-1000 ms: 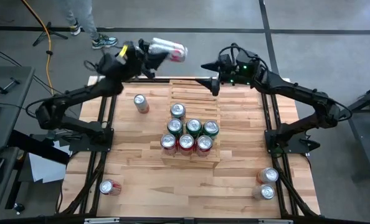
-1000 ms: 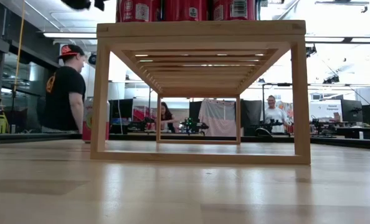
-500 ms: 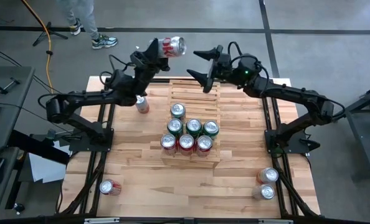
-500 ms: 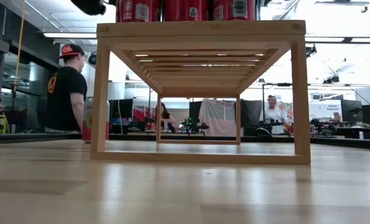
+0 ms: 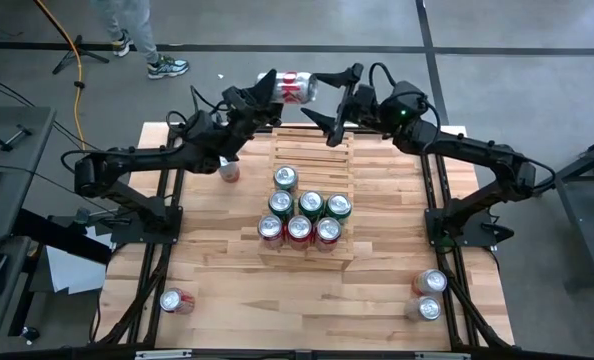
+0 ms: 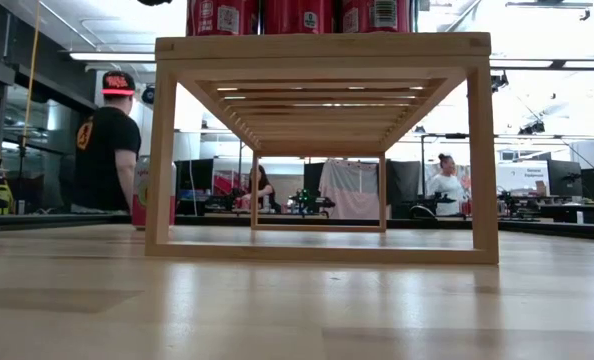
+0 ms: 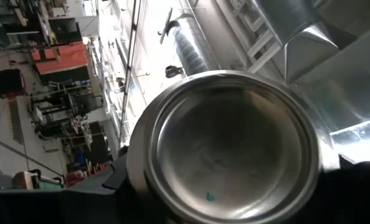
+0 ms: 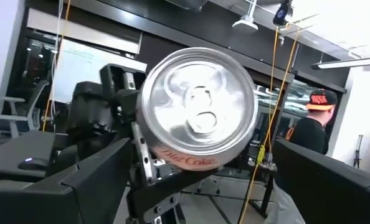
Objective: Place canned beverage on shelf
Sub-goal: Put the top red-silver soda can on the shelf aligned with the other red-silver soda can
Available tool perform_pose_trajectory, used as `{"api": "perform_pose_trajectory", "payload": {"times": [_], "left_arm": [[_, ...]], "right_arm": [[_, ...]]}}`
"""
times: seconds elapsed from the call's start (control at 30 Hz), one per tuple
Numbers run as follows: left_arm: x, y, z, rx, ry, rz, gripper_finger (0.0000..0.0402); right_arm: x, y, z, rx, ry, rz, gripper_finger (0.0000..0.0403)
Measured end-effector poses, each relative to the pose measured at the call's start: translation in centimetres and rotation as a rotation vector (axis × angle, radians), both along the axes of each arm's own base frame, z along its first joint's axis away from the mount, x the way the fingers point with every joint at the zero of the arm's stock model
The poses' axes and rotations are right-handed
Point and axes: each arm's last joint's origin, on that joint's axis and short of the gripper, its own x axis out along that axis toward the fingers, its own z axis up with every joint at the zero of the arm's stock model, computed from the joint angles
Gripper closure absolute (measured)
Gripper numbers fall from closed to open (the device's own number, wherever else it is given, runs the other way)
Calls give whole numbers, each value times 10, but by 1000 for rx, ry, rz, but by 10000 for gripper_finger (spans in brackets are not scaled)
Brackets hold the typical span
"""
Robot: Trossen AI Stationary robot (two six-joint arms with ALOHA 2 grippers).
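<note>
A can is held on its side in the air by the left gripper, above the far edge of the table. The jaws of this gripper are closed around the body of the can; its bottom end is seen in the left wrist view. The right gripper is brought just beside the can, facing its top end. Its jaws are spread wide, one on each side of the can, and the can is not yet touched by them. The shelf is found below and in front of both pairs of jaws, on the table. Seven cans are standing upright on its near part.
</note>
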Motion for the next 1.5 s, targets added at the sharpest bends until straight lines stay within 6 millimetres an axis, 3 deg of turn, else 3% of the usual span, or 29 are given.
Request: {"api": "perform_pose_trajectory", "payload": {"times": [0.57,0.67,0.83,1.03,1.2,1.3,1.4,1.5], "left_arm": [[24,-4,-24,-116,29,-139,167],[24,-5,-24,-117,24,-144,167],[24,-4,-24,-103,39,-129,164],[22,8,-24,-4,100,-150,118],[6,36,-19,162,181,-151,111],[-20,53,1,321,190,-83,110],[-43,65,9,414,300,3,110],[-67,64,19,500,454,137,109]], "right_arm": [[9,9,-7,-59,48,64,32],[9,9,-7,-52,45,53,49],[9,8,-7,-11,38,41,120],[-1,4,-1,8,40,-1,120],[-32,-1,13,39,68,-90,120],[-50,-3,14,104,152,-148,120],[-65,0,1,225,322,-156,120],[-71,8,-15,379,495,-108,120]]}}
